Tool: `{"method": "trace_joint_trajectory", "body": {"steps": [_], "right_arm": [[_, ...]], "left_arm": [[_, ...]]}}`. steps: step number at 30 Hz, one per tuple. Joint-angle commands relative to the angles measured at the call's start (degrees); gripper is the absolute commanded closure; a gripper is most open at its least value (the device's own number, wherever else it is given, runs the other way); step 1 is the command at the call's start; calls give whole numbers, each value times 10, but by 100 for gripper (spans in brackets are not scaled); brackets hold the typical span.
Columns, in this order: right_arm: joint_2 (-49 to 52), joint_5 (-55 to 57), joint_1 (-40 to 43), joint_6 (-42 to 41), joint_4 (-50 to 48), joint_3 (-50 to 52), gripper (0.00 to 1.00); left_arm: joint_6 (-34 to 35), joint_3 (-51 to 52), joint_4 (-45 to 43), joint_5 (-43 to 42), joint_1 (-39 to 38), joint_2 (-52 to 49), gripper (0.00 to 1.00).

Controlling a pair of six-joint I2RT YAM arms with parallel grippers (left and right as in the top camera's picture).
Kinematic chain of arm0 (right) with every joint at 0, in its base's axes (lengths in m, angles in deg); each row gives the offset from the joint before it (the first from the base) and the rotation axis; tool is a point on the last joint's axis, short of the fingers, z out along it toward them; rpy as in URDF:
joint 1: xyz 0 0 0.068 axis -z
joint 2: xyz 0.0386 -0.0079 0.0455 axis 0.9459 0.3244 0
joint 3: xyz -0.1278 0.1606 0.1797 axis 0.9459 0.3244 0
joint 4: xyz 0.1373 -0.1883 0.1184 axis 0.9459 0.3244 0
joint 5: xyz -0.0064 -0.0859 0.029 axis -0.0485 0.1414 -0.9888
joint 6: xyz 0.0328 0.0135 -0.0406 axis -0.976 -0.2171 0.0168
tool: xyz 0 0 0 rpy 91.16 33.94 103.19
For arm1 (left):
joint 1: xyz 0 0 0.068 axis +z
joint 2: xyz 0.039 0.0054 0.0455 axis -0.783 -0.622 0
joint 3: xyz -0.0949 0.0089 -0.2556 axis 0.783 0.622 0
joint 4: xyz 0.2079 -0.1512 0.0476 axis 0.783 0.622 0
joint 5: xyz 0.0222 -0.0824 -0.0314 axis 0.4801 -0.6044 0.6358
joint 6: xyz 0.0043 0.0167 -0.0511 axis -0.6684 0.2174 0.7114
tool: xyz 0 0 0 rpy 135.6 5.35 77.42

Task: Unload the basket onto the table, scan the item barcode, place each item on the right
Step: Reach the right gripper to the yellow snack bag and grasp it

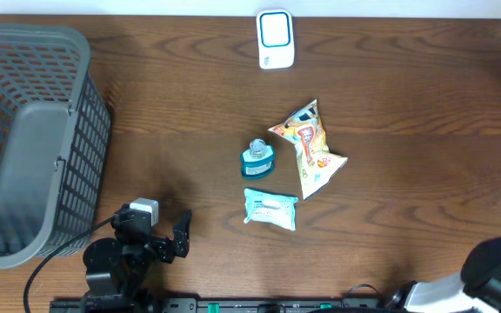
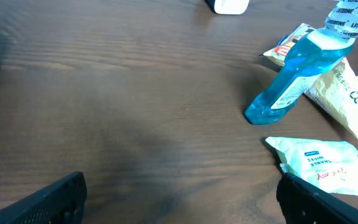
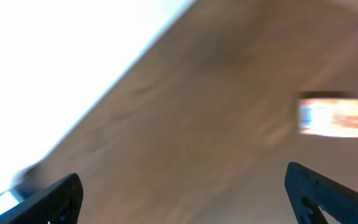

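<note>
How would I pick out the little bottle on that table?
From the big grey basket at the table's left, look right to the three items clustered mid-table. The bottle sits left of the colourful snack bag, just beyond the pale wipes pack. It alone is see-through blue plastic.

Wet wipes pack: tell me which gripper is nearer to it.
Left. The left gripper sits left of the wet wipes pack, jaws open; the right gripper is off at the table's far right side.
</note>
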Motion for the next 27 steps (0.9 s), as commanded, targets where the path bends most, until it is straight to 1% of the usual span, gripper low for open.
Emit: {"method": "trace_joint_trajectory", "body": {"steps": [1, 3, 7, 9, 10, 12, 14, 17, 19, 20, 21, 22, 23, 27], "right_arm": [[-51, -104, -50, -14, 42, -1, 1], [-78, -98, -87, -9, 77, -1, 1], [-89, -99, -162, 1, 118, -1, 1], [-83, -98, -199, 17, 133, -1, 1], [-75, -98, -235, 34, 146, 0, 1], [-61, -98, -280, 50, 160, 0, 1], [-38, -84, -337, 85, 176, 2, 2], [0, -11, -403, 116, 193, 4, 1], [47, 92, -455, 117, 214, 4, 1], [69, 118, -474, 117, 221, 4, 1], [83, 127, -484, 116, 225, 4, 3], [112, 127, -504, 116, 229, 4, 11], [126, 127, -513, 116, 230, 4, 14], [191, 156, -545, 108, 231, 4, 17]], "left_arm": [[-8, -2, 0, 1, -2, 3, 2], [-8, -2, 0, 1, -2, 3, 2], [-8, -2, 0, 1, -2, 3, 2], [-8, -2, 0, 1, -2, 3, 2], [-8, -2, 0, 1, -2, 3, 2], [-8, -2, 0, 1, -2, 3, 2], [-8, -2, 0, 1, -2, 3, 2], [-8, -2, 0, 1, -2, 3, 2], [-8, -2, 0, 1, -2, 3, 2], [-8, -2, 0, 1, -2, 3, 2], [-8, -2, 0, 1, -2, 3, 2], [-8, -2, 0, 1, -2, 3, 2], [-8, -2, 0, 1, -2, 3, 2], [-8, -2, 0, 1, -2, 3, 2]]}}
